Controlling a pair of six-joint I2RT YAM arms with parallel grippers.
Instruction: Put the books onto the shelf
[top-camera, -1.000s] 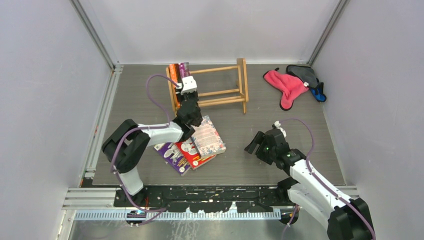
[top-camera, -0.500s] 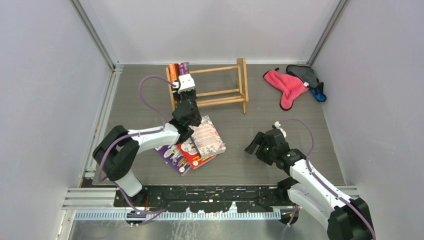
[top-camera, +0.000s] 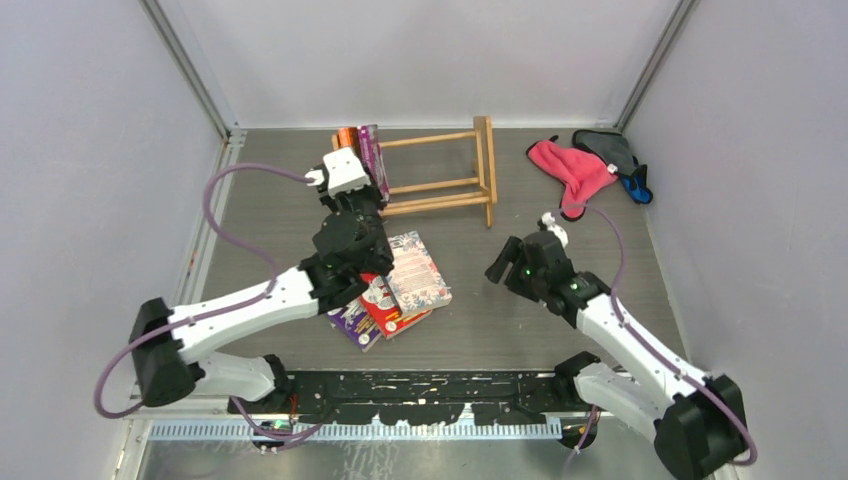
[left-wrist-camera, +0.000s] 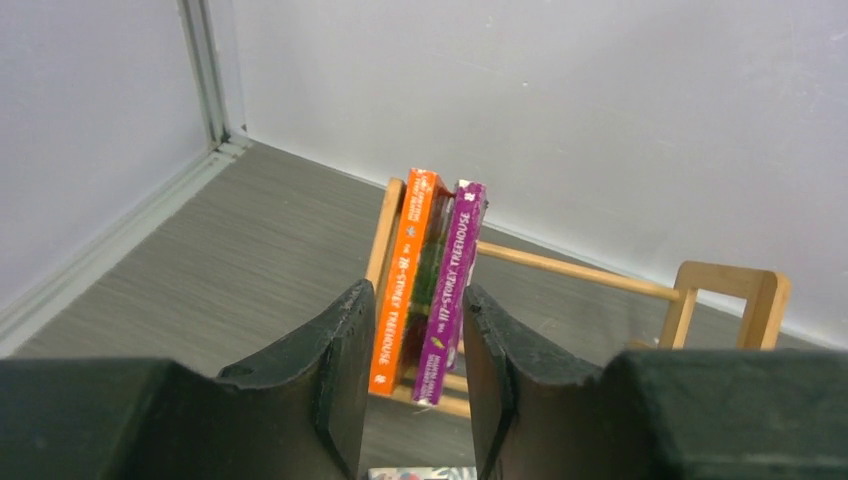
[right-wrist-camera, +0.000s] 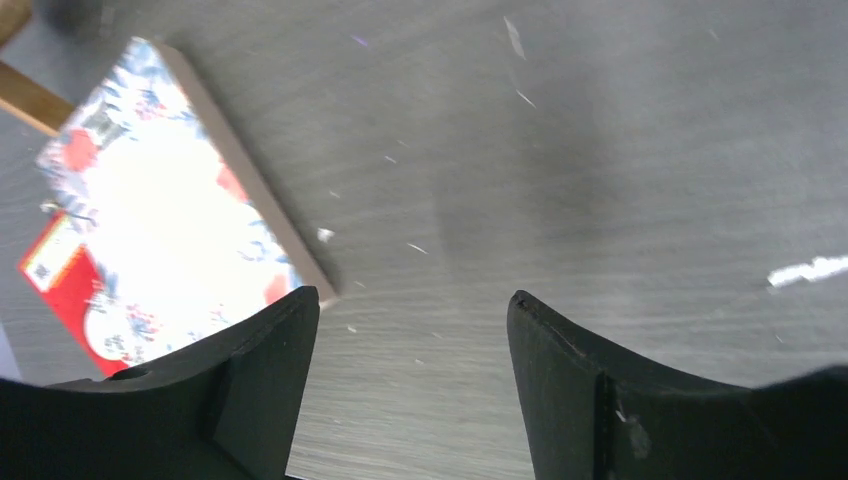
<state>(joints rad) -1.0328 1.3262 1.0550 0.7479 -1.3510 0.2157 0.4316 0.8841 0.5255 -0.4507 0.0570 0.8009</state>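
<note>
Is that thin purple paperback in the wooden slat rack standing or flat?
Standing: the purple paperback is on end beside the orange paperback.

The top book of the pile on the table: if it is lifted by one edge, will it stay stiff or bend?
It would probably stay stiff: the top book looks thick, with a deep block of pages. It lies flat on the red book, so a push would likely slide it, not tip it. Being thick, it seems fairly heavy.
</note>
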